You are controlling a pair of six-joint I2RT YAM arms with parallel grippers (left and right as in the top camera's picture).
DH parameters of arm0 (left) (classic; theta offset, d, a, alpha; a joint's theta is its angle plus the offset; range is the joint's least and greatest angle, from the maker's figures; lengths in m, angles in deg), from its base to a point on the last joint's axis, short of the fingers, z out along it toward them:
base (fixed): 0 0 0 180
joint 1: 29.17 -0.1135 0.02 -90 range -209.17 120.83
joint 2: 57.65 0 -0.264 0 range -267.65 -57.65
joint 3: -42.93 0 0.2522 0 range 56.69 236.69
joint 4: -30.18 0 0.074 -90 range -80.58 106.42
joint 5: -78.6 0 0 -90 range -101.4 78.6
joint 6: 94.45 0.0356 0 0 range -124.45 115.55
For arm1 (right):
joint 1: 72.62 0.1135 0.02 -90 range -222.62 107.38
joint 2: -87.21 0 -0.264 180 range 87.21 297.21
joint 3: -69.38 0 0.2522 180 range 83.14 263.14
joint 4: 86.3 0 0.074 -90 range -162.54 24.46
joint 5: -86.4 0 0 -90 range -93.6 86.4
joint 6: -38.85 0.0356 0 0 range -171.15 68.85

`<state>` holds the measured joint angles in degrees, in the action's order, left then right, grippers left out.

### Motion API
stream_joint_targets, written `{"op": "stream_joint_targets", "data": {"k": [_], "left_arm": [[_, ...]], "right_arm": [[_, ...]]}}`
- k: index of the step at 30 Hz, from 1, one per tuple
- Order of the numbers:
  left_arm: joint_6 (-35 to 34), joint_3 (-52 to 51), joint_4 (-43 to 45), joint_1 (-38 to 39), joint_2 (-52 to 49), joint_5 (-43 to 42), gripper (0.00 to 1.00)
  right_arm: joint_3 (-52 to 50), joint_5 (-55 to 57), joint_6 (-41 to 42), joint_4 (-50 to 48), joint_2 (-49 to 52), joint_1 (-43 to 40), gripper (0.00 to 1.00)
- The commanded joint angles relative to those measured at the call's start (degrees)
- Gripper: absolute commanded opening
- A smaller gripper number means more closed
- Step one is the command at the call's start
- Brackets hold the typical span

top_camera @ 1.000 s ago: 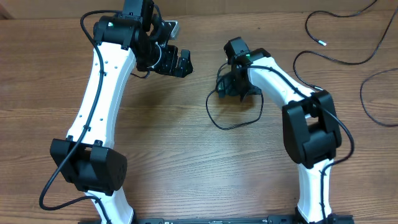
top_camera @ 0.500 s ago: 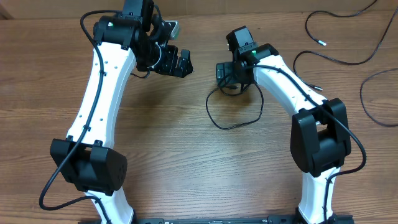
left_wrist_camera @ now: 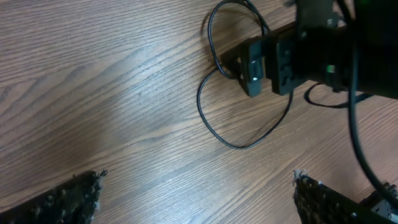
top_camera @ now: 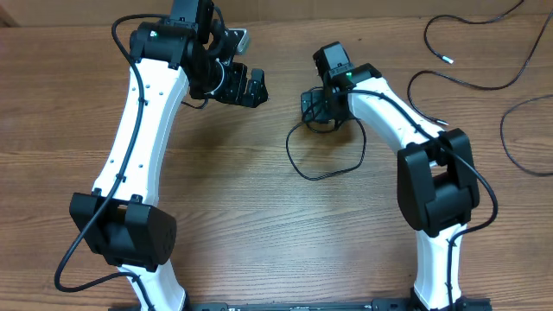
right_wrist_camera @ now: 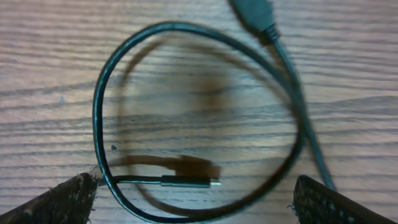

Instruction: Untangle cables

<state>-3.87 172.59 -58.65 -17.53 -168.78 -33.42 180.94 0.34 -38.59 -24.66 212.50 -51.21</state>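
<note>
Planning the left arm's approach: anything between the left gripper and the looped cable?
No, only bare wood table. The left wrist view shows it: open left gripper below, looped cable ahead, nothing between.

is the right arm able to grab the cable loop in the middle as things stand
Probably yes: the right gripper hangs open right above the cable loop, nothing lies between them, and the left gripper is off to one side.
</note>
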Motion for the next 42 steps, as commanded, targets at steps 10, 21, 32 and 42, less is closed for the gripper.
{"op": "stream_joint_targets", "data": {"k": [10, 21, 32, 42], "left_arm": [[1.2, 1.2, 0.1, 0.3, 1.5, 0.0, 1.0], [1.1, 1.2, 0.1, 0.3, 1.5, 0.0, 1.0], [1.2, 1.2, 0.1, 0.3, 1.5, 0.0, 1.0], [1.1, 1.2, 0.1, 0.3, 1.5, 0.0, 1.0]], "right_arm": [[0.0, -6.2, -1.9, -0.7, 4.2, -0.2, 0.99], [0.0, 2.8, -1.9, 5.1, 6.5, -1.0, 0.98], [-0.8, 9.3, -1.7, 15.4, 6.5, -10.2, 0.96], [-7.0, 6.3, -0.3, 17.4, 6.5, -24.2, 0.92]]}}
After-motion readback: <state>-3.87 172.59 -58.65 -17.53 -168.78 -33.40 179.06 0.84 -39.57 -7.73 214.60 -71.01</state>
